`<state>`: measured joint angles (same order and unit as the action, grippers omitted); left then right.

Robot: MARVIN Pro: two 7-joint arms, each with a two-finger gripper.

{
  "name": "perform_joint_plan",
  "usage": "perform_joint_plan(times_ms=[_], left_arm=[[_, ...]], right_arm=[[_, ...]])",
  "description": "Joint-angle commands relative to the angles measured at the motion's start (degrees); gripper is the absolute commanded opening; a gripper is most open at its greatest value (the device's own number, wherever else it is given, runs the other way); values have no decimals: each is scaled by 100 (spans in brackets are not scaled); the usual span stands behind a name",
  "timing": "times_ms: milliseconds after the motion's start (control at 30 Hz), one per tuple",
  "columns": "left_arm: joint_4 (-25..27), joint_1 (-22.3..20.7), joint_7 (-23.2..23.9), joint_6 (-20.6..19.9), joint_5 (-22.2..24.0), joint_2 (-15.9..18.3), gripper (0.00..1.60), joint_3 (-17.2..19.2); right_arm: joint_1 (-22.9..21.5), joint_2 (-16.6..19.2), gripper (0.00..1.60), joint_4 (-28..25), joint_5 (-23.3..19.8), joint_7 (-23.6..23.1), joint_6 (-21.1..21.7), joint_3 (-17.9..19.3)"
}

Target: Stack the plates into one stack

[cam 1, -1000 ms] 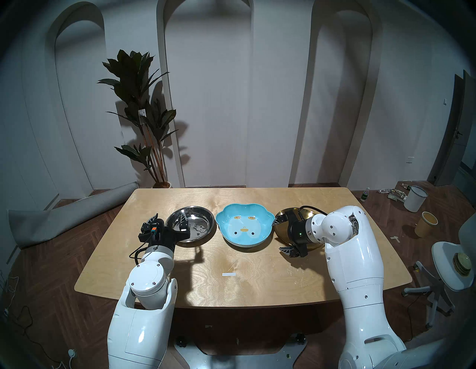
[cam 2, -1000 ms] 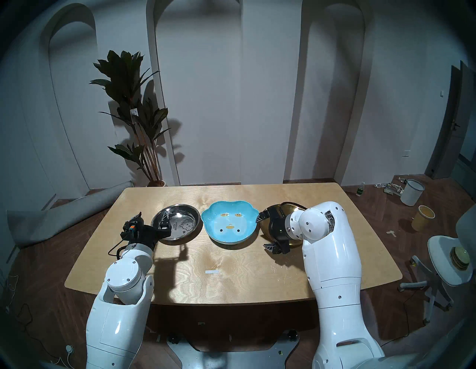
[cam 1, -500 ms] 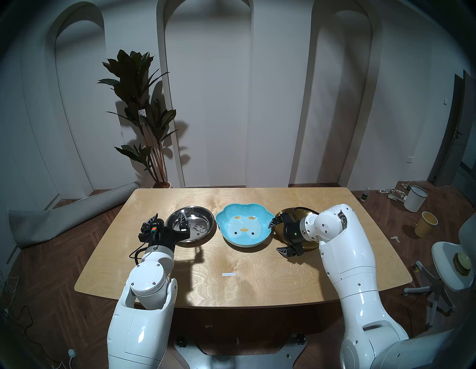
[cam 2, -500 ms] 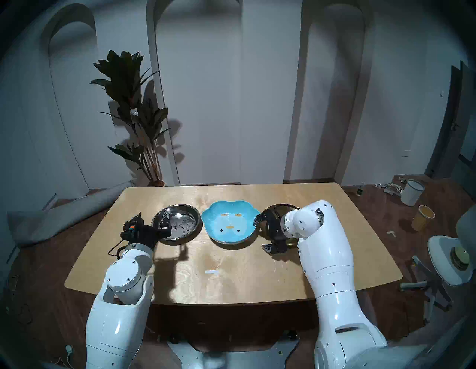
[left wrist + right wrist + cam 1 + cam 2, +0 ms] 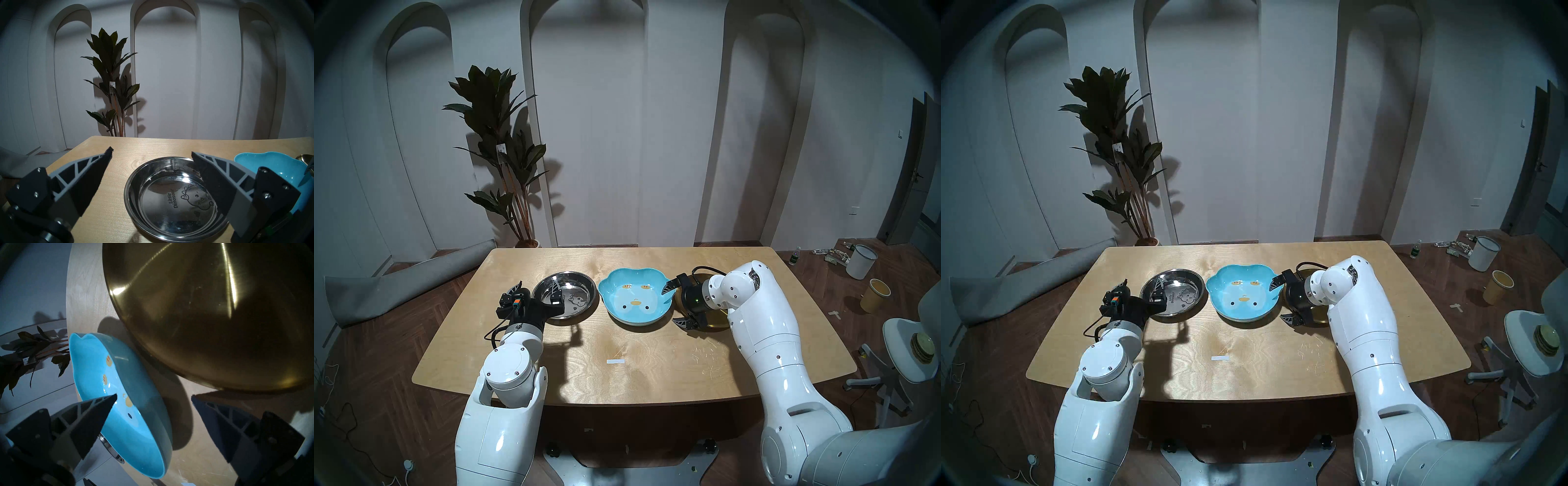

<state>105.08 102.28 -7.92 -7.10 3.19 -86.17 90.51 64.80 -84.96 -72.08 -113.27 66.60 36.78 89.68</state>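
Observation:
Three dishes sit in a row on the wooden table point(image 5: 653, 373). The steel dish point(image 5: 572, 295) point(image 5: 169, 200) with a dinosaur print is on the left, the blue chick-face dish point(image 5: 634, 300) point(image 5: 95, 365) in the middle. The gold plate point(image 5: 717, 324) point(image 5: 195, 319) lies on the right, mostly hidden behind my right wrist in the head views. My left gripper point(image 5: 536, 286) point(image 5: 152, 151) is open and is held level, well above the steel dish's left side. My right gripper point(image 5: 673, 304) point(image 5: 154, 395) is open astride the blue dish's right rim, one finger over its inside.
A white tape strip point(image 5: 615, 361) lies on the table near the front. Behind the table stands a potted plant point(image 5: 504, 152). A rolled grey mat point(image 5: 398, 288) lies on the floor at the left. A chair point(image 5: 907, 356) and buckets are at the right.
My right arm has moved left, from over the gold plate to the blue dish's right rim, its jaws still wide. The left arm and all three dishes have stayed put.

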Motion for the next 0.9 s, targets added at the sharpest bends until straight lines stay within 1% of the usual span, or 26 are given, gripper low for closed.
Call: perform_joint_plan(times_ms=[0,133,267,333,367,400,467,500,533,600,633,733,767,800,867], left_arm=[[124,-65,1,42,-1,1,160,-5],[125,-65,-5,42,4,7,160,-9],[126,-64,-10,42,10,13,160,-13],[126,-64,-13,43,12,16,160,-15],[126,-64,-15,43,14,18,160,-16],[126,-64,-16,43,15,19,160,-17],[126,-64,-19,43,18,22,160,-19],[126,-64,-20,43,19,23,160,-20],[126,-64,-21,43,20,25,160,-21],[126,-64,-24,43,23,28,160,-23],[125,-65,-26,43,24,30,160,-24],[125,-65,-30,43,28,34,160,-27],[124,-65,-31,43,29,35,160,-28],[124,-65,-32,43,31,37,160,-29],[123,-66,-35,43,33,40,160,-31]], right_arm=[[-472,-42,160,483,26,-254,174,-76],[-627,-55,160,763,42,-317,243,-112],[-752,-57,151,1020,22,-308,338,-152],[-792,-65,127,1101,10,-281,353,-163],[-811,-66,127,1145,3,-279,372,-169],[-822,-67,113,1171,5,-279,377,-174],[-840,-68,97,1211,1,-273,389,-181],[-847,-69,78,1225,-4,-273,394,-182],[-852,-67,76,1234,-12,-264,403,-185],[-842,-64,61,1201,-34,-234,407,-189],[-837,-63,57,1159,-46,-207,402,-191],[-814,-55,38,1006,-63,-164,397,-205],[-805,-52,38,938,-67,-158,393,-205],[-801,-49,16,891,-82,-136,393,-205],[-768,-39,0,748,-111,-110,401,-206]])
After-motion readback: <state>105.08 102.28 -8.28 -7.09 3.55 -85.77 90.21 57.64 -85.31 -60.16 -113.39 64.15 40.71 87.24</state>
